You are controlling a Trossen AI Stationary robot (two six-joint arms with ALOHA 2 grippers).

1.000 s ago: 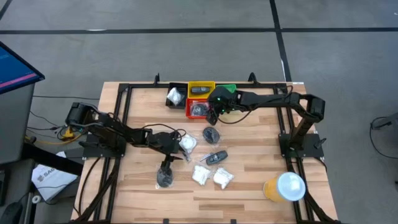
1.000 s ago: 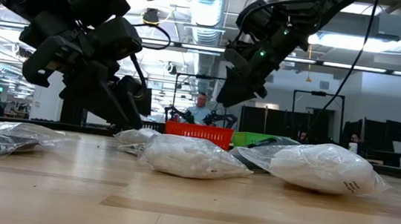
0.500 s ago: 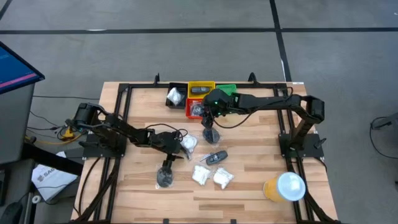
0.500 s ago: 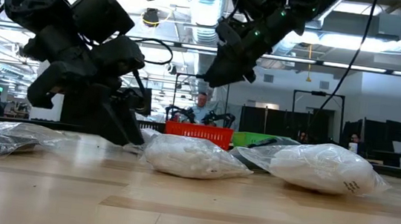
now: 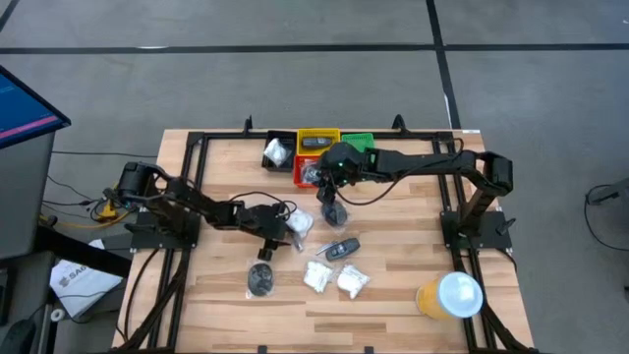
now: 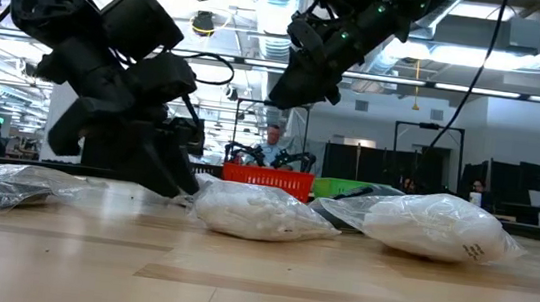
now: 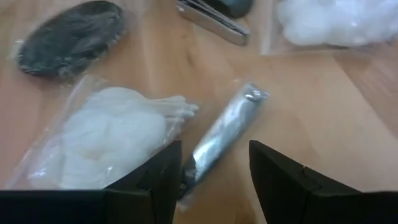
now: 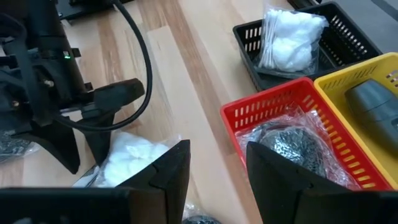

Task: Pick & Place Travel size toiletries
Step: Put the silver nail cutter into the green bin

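A little silvery tube lies flat on the wooden table, just beside a white crinkly packet. The left gripper is low over it, its two fingers apart with the tube's near end between them — nothing clamped. From above, that gripper sits well to the near-left of the red bin.

Nearer than the red bin lie a dark grey disc, a black oblong piece and two more white packets; another dark disc in plastic lies farther left.

The right gripper hangs just in front of the red bin, fingers parted and empty. The red bin holds a dark bagged item; the black bin beside it holds a white packet — the yellow bin a grey piece.
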